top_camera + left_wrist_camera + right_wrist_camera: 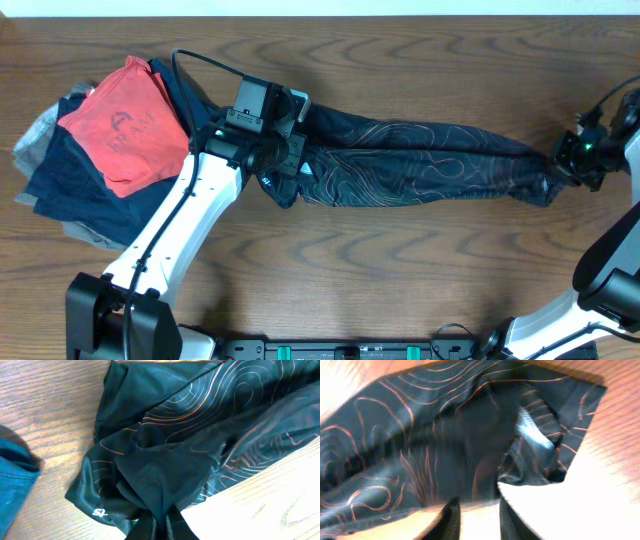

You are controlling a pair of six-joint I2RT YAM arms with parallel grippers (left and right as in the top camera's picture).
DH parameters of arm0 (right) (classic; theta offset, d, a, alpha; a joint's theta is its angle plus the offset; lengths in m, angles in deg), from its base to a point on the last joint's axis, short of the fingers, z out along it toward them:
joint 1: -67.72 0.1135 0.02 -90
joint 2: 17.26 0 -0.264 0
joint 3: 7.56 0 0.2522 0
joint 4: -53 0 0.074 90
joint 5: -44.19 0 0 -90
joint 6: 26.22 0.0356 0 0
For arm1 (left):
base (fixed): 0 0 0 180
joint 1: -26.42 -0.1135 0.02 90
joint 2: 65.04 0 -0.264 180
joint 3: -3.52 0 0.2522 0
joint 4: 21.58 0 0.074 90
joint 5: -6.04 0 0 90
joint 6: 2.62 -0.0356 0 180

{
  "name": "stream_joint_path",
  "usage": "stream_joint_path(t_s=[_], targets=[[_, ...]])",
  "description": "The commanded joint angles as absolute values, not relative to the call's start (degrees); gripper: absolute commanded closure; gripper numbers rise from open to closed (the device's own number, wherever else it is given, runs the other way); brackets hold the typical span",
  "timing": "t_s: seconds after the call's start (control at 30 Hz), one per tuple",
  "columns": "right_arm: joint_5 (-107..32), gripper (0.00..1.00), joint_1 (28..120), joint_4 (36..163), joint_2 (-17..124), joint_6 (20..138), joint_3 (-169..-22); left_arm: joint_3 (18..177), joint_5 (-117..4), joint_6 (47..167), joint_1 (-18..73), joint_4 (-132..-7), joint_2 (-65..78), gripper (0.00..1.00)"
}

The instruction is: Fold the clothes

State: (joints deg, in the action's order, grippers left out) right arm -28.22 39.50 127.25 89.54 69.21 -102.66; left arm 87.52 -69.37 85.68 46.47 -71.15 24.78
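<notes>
The black jersey (420, 160) with thin orange contour lines lies stretched in a long bunched band across the table, from centre-left to the right edge. My left gripper (283, 165) is shut on its left end. In the left wrist view the fabric (165, 450) gathers into a pinch between the jaws of the left gripper (160, 517), with a small white logo (100, 511) beside it. My right gripper (557, 165) is at the jersey's right end. Seen from the right wrist, the right gripper (479, 502) is open, bare table between its fingers and the jersey's edge (420, 450) just beyond the tips.
A pile of other garments lies at the far left: a red-orange shirt (125, 125) on top of navy blue clothes (60, 175) and a grey piece (35, 135). A corner of navy cloth (12, 480) shows in the left wrist view. Bare wooden table (400, 270) lies in front of the jersey.
</notes>
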Motion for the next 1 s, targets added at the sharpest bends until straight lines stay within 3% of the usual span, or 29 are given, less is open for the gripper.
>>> stream_joint_path(t_s=[0.0,0.3,0.53,0.73,0.97], targets=[[-29.95,0.65,39.63,128.28,90.92,71.42,-101.81,87.52,-70.05,85.77,46.65,-71.28,24.94,0.94],[-33.86,0.64,39.67,134.27,91.09,68.84,-100.48,87.52,-70.05,86.01,46.65,-71.26,24.94,0.94],[-34.67,0.54,39.85,122.36,91.11,68.91,-91.43,87.52,-70.05,86.01,46.65,-71.26,24.94,0.94],[-27.0,0.55,40.2,114.03,91.14,68.86,-87.04,87.52,-70.05,86.01,46.65,-71.24,24.94,0.94],[-26.54,0.59,40.79,112.67,91.11,68.88,-87.28,87.52,-70.07,86.01,46.65,-71.24,24.94,0.94]])
